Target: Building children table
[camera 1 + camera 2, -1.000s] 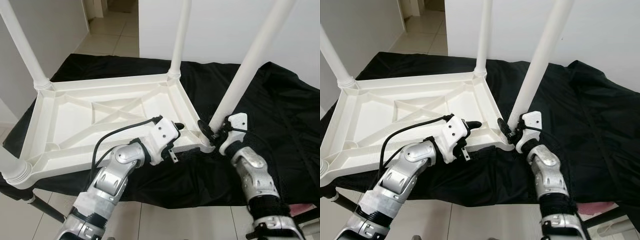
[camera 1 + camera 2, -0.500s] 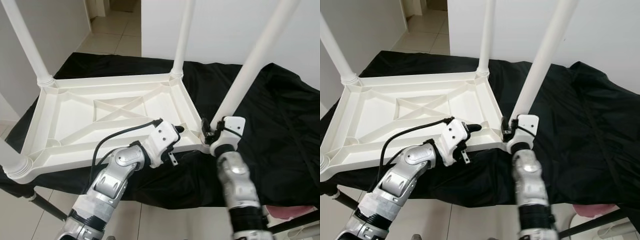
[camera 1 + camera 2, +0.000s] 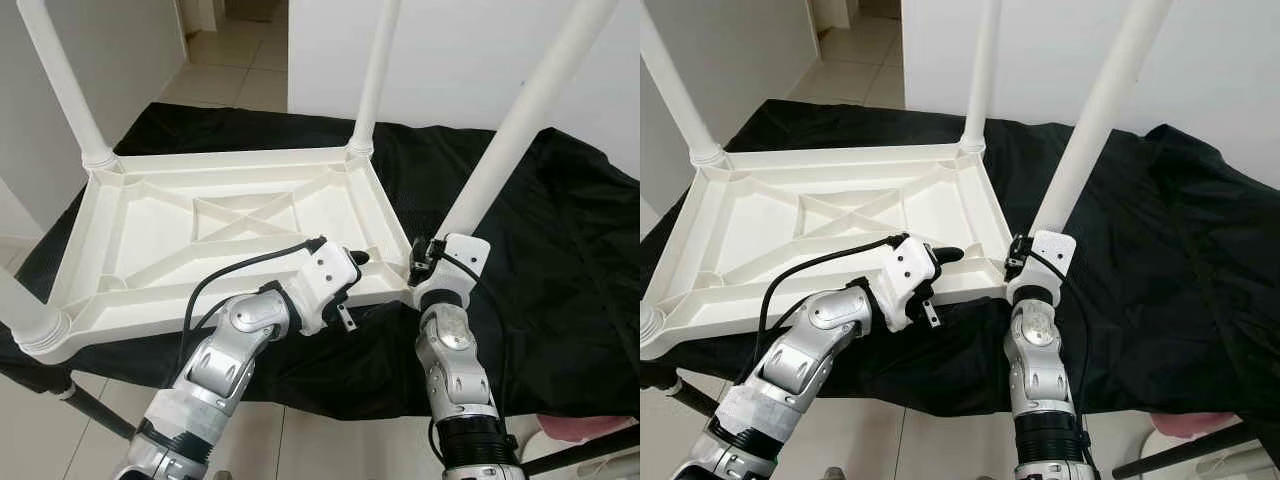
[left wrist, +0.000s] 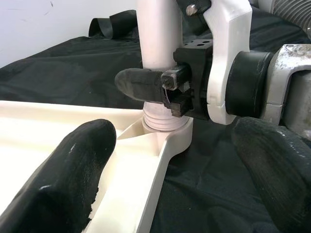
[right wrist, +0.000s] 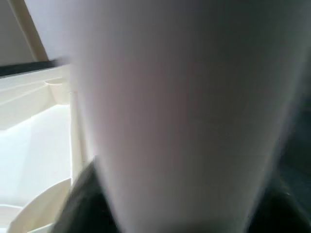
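— Black cloth [image 3: 560, 260] covers the whole worktop, and the white plastic table [image 3: 170, 250] lies on it upside down, its ribbed underside facing up. It takes up the left and middle of the worktop, with its near long side running along the front edge.

— And the legs?

— Four white legs stand up from its corners: far left [image 3: 62, 85], far right [image 3: 372, 75], near left [image 3: 15, 300], and the near-right leg [image 3: 520, 125], which leans a little to the right as it rises. Its threaded foot sits in the corner socket [image 4: 165, 127].

— Where are the arms?

— Both are at that near-right corner. The right hand [image 4: 167, 87] is at the base of the near-right leg, closed around it just above the socket; one black finger [image 4: 138, 83] lies pressed across the front of the leg. From its own wrist camera the leg is a close white blur.

— The left one?

— The left hand [image 3: 352, 262] rests at the near long rim of the table, just beside that corner. Its two fingers are spread wide apart, one over the inner tray, the other over the cloth, and they hold nothing.
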Tool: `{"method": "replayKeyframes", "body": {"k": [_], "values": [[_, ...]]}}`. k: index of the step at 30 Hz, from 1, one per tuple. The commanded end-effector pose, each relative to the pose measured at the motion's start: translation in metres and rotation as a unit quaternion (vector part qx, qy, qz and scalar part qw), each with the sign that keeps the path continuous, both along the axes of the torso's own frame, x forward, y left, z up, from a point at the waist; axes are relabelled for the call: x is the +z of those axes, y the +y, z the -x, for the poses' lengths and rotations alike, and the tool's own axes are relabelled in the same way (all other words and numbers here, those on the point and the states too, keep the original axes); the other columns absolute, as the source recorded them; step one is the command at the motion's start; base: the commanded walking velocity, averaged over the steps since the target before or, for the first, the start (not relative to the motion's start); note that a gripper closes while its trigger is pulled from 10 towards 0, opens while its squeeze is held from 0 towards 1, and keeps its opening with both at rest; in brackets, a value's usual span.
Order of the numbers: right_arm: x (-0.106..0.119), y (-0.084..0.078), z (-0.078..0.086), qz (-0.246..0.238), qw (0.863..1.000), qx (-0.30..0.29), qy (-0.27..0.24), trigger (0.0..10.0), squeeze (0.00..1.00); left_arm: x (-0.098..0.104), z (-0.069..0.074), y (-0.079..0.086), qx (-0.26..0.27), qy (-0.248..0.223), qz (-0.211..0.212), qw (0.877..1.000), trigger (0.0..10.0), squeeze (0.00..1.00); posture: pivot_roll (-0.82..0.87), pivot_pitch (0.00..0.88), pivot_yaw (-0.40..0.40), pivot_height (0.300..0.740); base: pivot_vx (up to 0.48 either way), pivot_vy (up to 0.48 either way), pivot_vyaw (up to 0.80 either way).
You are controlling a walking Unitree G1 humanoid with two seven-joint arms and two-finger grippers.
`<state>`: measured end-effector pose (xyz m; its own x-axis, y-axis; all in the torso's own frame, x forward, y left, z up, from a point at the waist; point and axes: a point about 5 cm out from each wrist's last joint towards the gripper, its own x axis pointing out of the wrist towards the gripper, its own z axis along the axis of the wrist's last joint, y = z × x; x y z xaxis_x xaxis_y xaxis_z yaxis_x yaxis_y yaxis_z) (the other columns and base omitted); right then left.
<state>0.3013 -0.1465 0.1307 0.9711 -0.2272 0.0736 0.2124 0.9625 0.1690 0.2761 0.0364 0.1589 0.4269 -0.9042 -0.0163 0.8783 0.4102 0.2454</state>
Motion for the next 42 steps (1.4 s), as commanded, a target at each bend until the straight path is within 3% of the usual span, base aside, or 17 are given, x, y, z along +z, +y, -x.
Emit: {"method": "replayKeyframes", "body": {"k": [1,9,15,19,20,21,22,27,31,32,33,34,35,36,42], "values": [[0.001,0.001,0.006,-0.031,0.999,0.005,-0.016,10.0,1.00,-0.001,0.000,-0.001,0.002,0.002,-0.004,1.000,10.0,0.00,-0.02,0.000,-0.041,0.740,0.000,0.000,0.00],[0.007,-0.002,0.006,-0.020,0.998,0.036,-0.039,10.0,1.00,-0.002,0.001,-0.002,0.002,0.002,-0.004,1.000,10.0,0.00,-0.02,0.000,-0.044,0.740,0.000,0.000,0.00],[0.001,-0.017,0.007,0.004,0.986,0.160,-0.048,10.0,1.00,-0.002,0.000,-0.002,0.002,0.000,-0.004,1.000,10.0,0.00,-0.02,0.000,-0.052,0.740,0.000,0.000,0.00],[-0.001,-0.022,0.007,0.002,0.983,0.176,-0.047,10.0,1.00,-0.002,0.000,-0.002,0.003,0.000,-0.004,1.000,10.0,0.00,-0.02,0.000,-0.054,0.740,0.000,0.000,0.00],[-0.003,-0.025,0.006,0.013,0.979,0.199,-0.048,10.0,0.20,-0.002,0.000,-0.002,0.004,0.001,-0.004,1.000,10.0,0.00,-0.02,0.000,-0.055,0.740,0.000,0.000,0.00],[-0.003,-0.025,0.006,0.013,0.979,0.199,-0.048,10.0,0.20,-0.002,0.000,-0.002,0.004,0.001,-0.004,1.000,10.0,0.00,-0.02,0.000,-0.055,0.740,0.000,0.000,0.00],[-0.003,-0.029,0.005,0.031,0.970,0.238,-0.049,10.0,0.00,-0.003,0.001,-0.002,0.005,0.001,-0.004,1.000,10.0,0.00,-0.02,0.000,-0.056,0.740,0.000,0.000,0.00],[-0.001,-0.035,0.000,0.058,0.947,0.313,-0.043,10.0,0.00,-0.002,0.000,-0.001,0.005,0.001,-0.005,1.000,10.0,0.00,-0.02,0.000,-0.053,0.740,0.000,0.000,0.00],[-0.001,-0.036,-0.003,0.073,0.941,0.330,-0.037,10.0,0.00,-0.002,0.000,-0.001,0.006,0.000,-0.005,1.000,10.0,0.00,-0.02,0.000,-0.052,0.740,0.000,0.000,0.00],[-0.001,-0.037,-0.006,0.084,0.935,0.342,-0.033,8.7,0.00,-0.002,0.000,-0.001,0.006,0.000,-0.005,1.000,10.0,0.00,-0.02,0.000,-0.052,0.740,0.000,0.000,0.00],[-0.002,-0.038,-0.010,0.100,0.929,0.355,-0.026,4.8,0.00,-0.001,-0.001,-0.001,0.007,-0.002,-0.006,1.000,10.0,0.00,-0.01,0.000,-0.053,0.740,0.000,0.000,0.00],[-0.002,-0.038,-0.010,0.100,0.929,0.355,-0.026,4.8,0.00,-0.001,-0.001,-0.001,0.007,-0.002,-0.006,1.000,10.0,0.00,-0.01,0.000,-0.053,0.740,0.000,0.000,0.00],[-0.002,-0.039,-0.012,0.107,0.926,0.361,-0.020,3.0,0.00,-0.001,-0.001,-0.001,0.007,-0.003,-0.006,1.000,10.0,0.00,-0.01,0.000,-0.053,0.740,0.000,0.000,0.00],[-0.004,-0.040,-0.014,0.114,0.923,0.368,-0.012,0.0,0.00,-0.001,-0.002,0.000,0.010,-0.004,-0.006,1.000,10.0,0.00,-0.01,0.000,-0.056,0.740,0.000,0.000,0.00],[-0.011,-0.047,-0.016,0.116,0.920,0.373,0.007,0.0,0.00,0.000,-0.003,0.003,0.016,-0.005,-0.006,1.000,10.0,0.00,0.00,0.000,-0.055,0.740,0.000,0.000,0.00]]}}
